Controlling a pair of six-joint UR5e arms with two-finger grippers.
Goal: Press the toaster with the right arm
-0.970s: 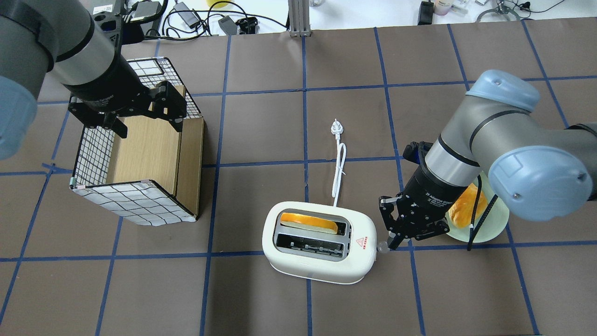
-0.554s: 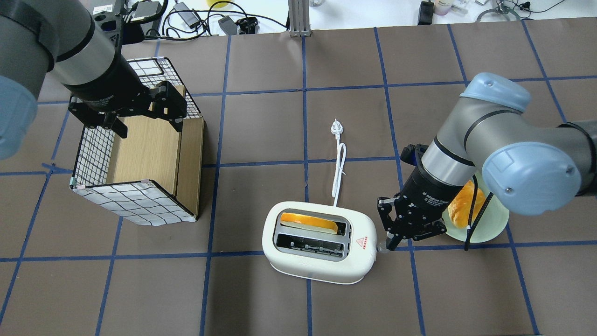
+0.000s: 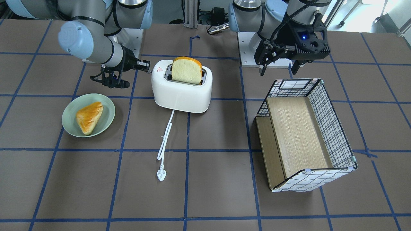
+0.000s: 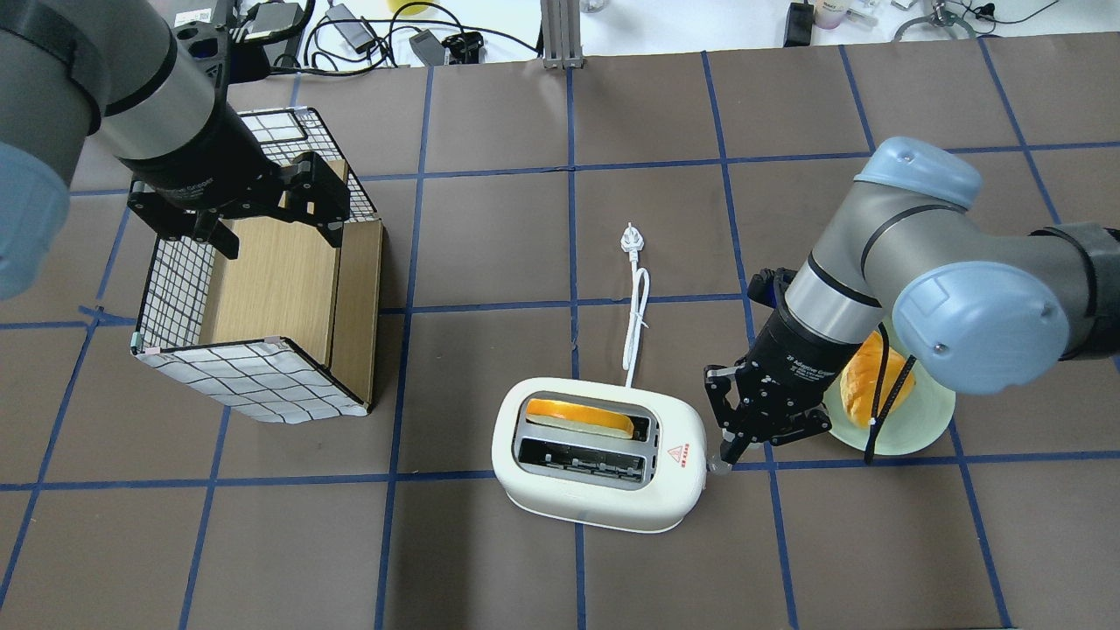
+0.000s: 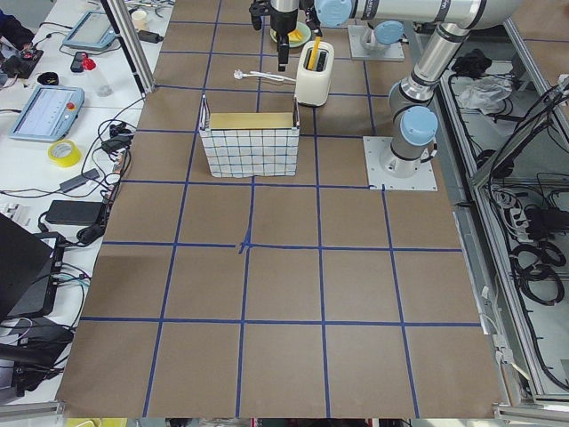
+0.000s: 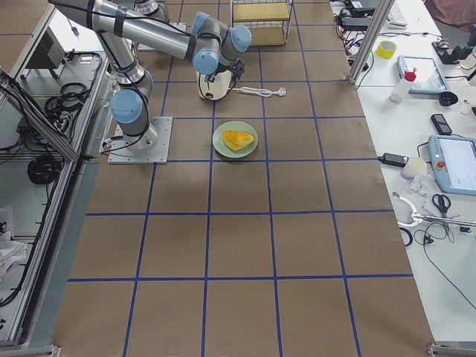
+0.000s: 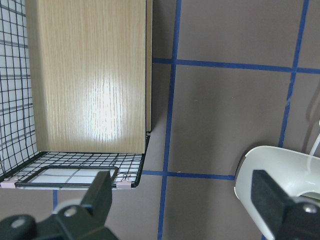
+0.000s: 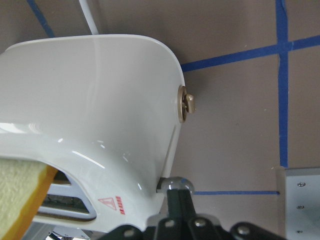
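Note:
The white toaster [image 4: 595, 455] stands at the table's front middle, with a bread slice [image 4: 577, 418] upright in its far slot. It also shows in the front view [image 3: 181, 86] and the right wrist view [image 8: 90, 100]. My right gripper [image 4: 724, 453] is shut, and its joined fingertips [image 8: 179, 200] touch the lever knob [image 8: 175, 184] on the toaster's right end. The knob sits high in its slot. My left gripper [image 4: 276, 234] is open and empty above the grid-patterned box [image 4: 262, 280], far from the toaster.
A pale green plate [image 4: 927, 433] with a pastry [image 3: 89, 117] lies under my right forearm. The toaster's white cord and plug [image 4: 628, 241] trail away across the table. A beige dial [image 8: 187, 104] is on the toaster's end. Cables lie along the far table edge.
My right arm has shifted slightly left toward the toaster, with the shut fingertips staying at the lever. The bread slice still stands high. The left arm has not moved.

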